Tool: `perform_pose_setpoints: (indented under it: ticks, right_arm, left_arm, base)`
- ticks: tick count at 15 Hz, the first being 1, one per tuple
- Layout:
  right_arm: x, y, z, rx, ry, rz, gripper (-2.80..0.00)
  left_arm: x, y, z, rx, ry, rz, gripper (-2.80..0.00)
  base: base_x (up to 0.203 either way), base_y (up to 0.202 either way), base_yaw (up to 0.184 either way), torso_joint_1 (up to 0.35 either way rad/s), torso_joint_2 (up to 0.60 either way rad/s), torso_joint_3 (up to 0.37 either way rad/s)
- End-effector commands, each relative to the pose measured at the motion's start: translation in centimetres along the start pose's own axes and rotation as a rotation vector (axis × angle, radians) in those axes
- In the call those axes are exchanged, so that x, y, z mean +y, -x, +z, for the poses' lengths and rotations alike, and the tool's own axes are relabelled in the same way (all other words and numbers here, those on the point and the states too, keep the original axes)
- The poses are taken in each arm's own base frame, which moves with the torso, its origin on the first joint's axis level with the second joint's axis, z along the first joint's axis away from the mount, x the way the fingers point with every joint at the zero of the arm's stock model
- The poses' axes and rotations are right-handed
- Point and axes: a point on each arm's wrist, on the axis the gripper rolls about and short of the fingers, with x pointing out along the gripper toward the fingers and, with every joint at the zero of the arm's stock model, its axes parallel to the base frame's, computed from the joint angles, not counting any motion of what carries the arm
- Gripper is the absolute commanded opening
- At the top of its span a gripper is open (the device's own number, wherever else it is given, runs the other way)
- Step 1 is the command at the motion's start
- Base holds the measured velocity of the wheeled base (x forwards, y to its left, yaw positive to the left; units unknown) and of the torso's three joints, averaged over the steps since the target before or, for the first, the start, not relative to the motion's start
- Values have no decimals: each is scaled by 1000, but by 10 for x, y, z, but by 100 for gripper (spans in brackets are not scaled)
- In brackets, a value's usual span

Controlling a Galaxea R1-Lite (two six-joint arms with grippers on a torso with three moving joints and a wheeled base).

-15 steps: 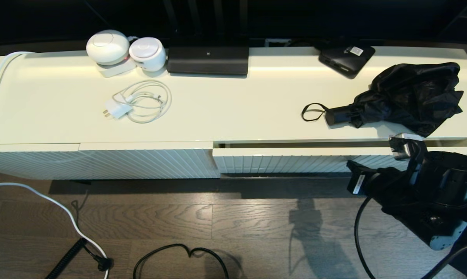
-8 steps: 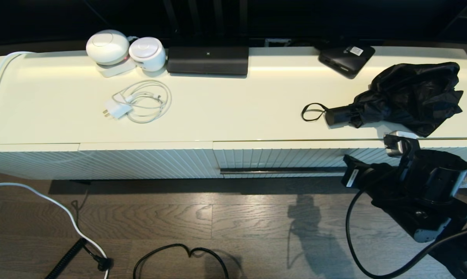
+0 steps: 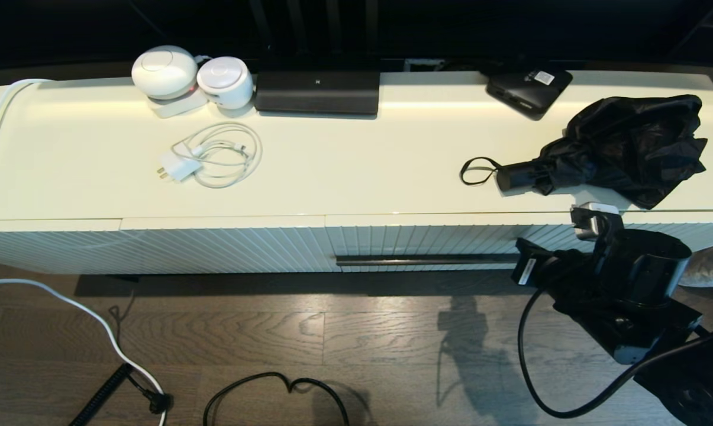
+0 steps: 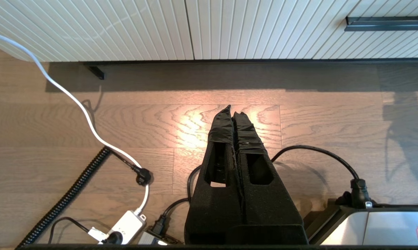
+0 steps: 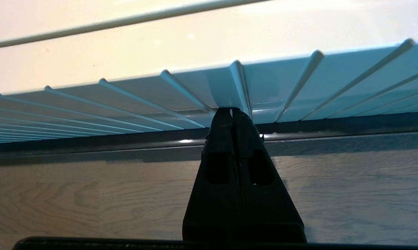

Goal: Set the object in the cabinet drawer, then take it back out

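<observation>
A second ago the cabinet drawer (image 3: 439, 239) stood slightly ajar, a dark gap showing under the cabinet top; now its ribbed front sits flush with the panel to its left, and the long dark handle bar (image 3: 427, 260) shows along its lower edge. My right arm has shifted leftward and a little farther in since then, following the drawer front.

My right claw (image 5: 232, 110) is clenched on nothing, fingertips pressed together and set against the ribbed drawer front just above the handle bar, near the middle of the drawer's width. From the head view the wrist reaches in from the near right, its black body and cable hanging over the floor. My left claw (image 4: 232, 109) is also clenched and empty, parked low over the floor in front of the cabinet, pointing toward the ribbed panel.

The umbrella (image 3: 619, 148) lies on the cabinet top (image 3: 356, 171) at its right end, above the shut drawer, handle and wrist loop pointing left, loose fabric bunched to the right. A flat black box (image 3: 529, 89) sits just behind its handle. On the left part of the top are two white round devices (image 3: 190, 74), a coiled white charger cable (image 3: 214, 155) and a dark flat unit (image 3: 318, 92). Below is brown wood flooring (image 3: 332, 337) with white and black cables across it.
</observation>
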Motion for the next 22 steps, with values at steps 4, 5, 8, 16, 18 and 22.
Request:
perform_pose_setpoints:
  ticks: [4,5,8,16,18,22]
  right_arm:
    - [-8,37,32,-56,17,-6,-280]
    - [-10,46,38,-55,33,-10,-280]
    - [-16,91,70,-74,73,-11,-280]
    - [-54,216,88,91,249,-80,-280]
    - [-63,246,83,89,250,-108,-280]
    - [-73,300,57,29,261,-138,-280]
  left_arm:
    - [0,0,0,1,0,0,-280]
    - [0,0,0,-1,0,0,-280]
    - [0,0,0,-1,0,-1,-280]
    - [0,0,0,-1,0,0,-280]
    - [0,0,0,0,0,-1,-280]
    - [0,0,0,0,0,-1,-280]
  base:
    - [0,0,0,0,0,0]
    - [0,0,0,0,0,0]
    - [0,0,0,0,0,0]
    - [0,0,0,0,0,0]
    - [0,0,0,0,0,0]
    - [0,0,0,0,0,0]
